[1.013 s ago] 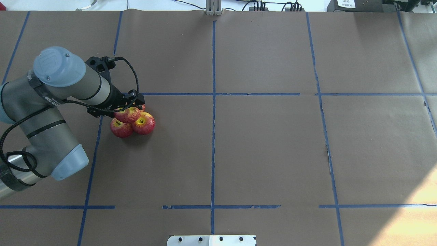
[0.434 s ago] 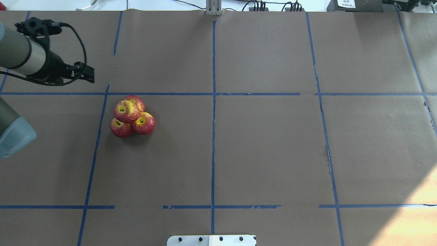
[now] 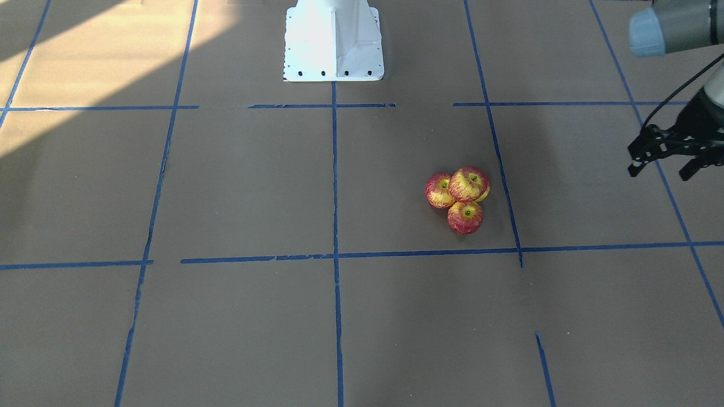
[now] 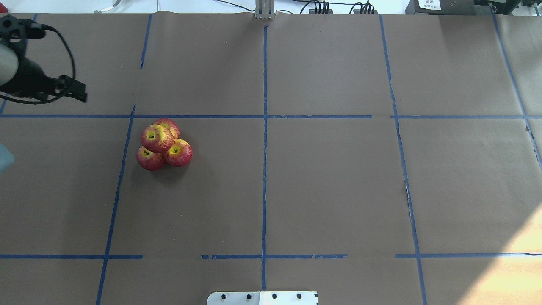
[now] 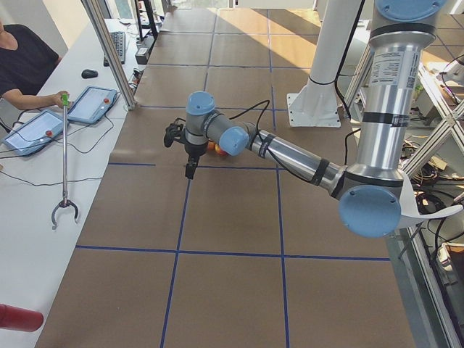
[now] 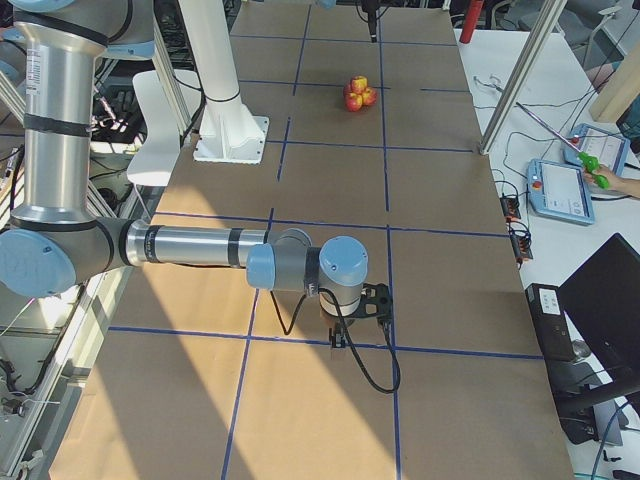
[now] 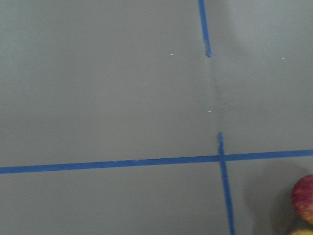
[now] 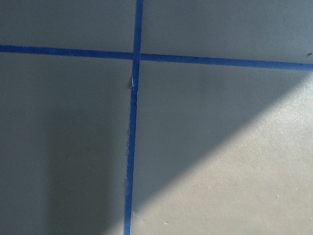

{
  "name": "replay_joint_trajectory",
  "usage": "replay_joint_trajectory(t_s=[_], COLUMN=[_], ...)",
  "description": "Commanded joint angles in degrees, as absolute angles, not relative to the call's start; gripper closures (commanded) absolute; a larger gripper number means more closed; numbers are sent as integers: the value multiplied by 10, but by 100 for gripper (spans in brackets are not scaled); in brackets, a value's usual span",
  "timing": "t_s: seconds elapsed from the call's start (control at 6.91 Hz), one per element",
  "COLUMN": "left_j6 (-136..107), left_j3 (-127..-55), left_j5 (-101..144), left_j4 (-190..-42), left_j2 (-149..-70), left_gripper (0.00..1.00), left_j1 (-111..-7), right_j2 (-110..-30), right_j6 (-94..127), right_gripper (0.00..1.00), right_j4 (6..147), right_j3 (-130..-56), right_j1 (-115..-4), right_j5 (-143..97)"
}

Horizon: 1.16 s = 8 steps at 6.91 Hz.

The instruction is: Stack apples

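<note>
Brown paper covers the table (image 4: 330,190), squared off by blue tape (image 4: 264,127), with sunlight (image 4: 508,275) washing the lower right corner of the overhead view. The white pedestal (image 3: 334,42) stands at top centre of the front-facing view. In the exterior left view, an operator (image 5: 25,61) sits at upper left at a white desk with two tablets (image 5: 93,101).

The apples (image 4: 164,145) sit left of centre in the overhead view, just below a horizontal tape line. Three touch one another on the paper and the top apple (image 4: 156,137) rests on them.

A second ago the left gripper (image 3: 660,172) was right at that top apple. Since then it has backed away to the upper left edge of the overhead view, well apart from the fruit, its fingers spread and holding nothing. The pile has not budged.

The apples are round, with no long axis of their own (the pile's axis runs straight up). The lower stem dimples that show face upward, and the top apple's dimple tips toward the left of the overhead frame.

The right gripper (image 6: 347,335) hangs over tape lines low in the exterior right view, far from the apples. Its fingers stand wide open.
</note>
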State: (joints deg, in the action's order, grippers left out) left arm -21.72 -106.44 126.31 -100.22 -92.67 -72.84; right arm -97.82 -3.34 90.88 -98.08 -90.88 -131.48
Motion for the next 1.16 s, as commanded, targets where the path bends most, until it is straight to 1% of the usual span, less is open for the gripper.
replay_joint_trajectory(t_s=[0.0, 0.29, 0.43, 0.58, 0.87, 1.01], left_j6=[-19, 143, 148, 149, 157, 183], left_j3=[-973, -852, -824, -806, -823, -830], left_j5=[1299, 1335, 1333, 1334, 1333, 1334], left_j4=[-1002, -1002, -998, -967, -960, -932], left_j2=[-893, -892, -893, -902, -893, -892], left_gripper=[0, 0, 0, 0, 0, 0], left_j1=[-840, -931, -942, -949, -949, -949], right_j2=[-978, -978, -978, -978, -978, -978], right_j6=[-33, -33, -33, -33, -33, -33], right_gripper=[0, 0, 0, 0, 0, 0], right_j4=[909, 909, 908, 909, 909, 908], right_j3=[-981, -981, -981, -981, -981, -981], right_j1=[-909, -909, -909, -909, -909, -909], right_j5=[-1315, -1315, -1315, -1315, -1315, -1315])
